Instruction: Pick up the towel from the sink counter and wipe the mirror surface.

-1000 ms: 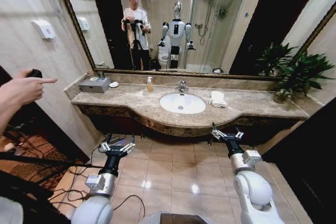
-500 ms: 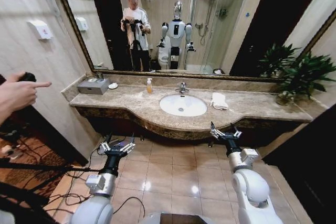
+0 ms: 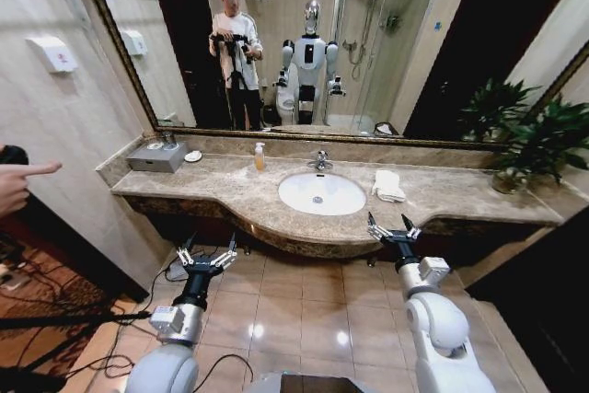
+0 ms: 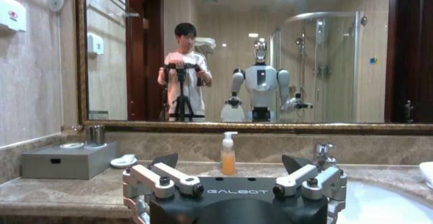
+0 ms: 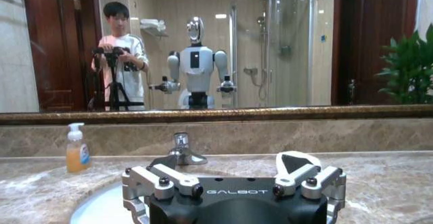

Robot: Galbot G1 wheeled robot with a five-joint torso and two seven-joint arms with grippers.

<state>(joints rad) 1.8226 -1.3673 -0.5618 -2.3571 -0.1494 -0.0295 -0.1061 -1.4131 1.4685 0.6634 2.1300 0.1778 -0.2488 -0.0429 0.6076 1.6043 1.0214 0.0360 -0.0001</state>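
Both grippers are hanging low in frame with fingers spread: left gripper, right gripper. Towel is lying centre-right on the sink counter, under the mirror surface.

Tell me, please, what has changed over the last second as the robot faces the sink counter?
The head camera's picture has shifted, so the robot itself moved; the right gripper now sits nearer the sink counter edge. The towel lies untouched beside the basin; both grippers, including the left gripper, stay open and empty.

A bathroom: marble sink counter, wide mirror, glass shower.
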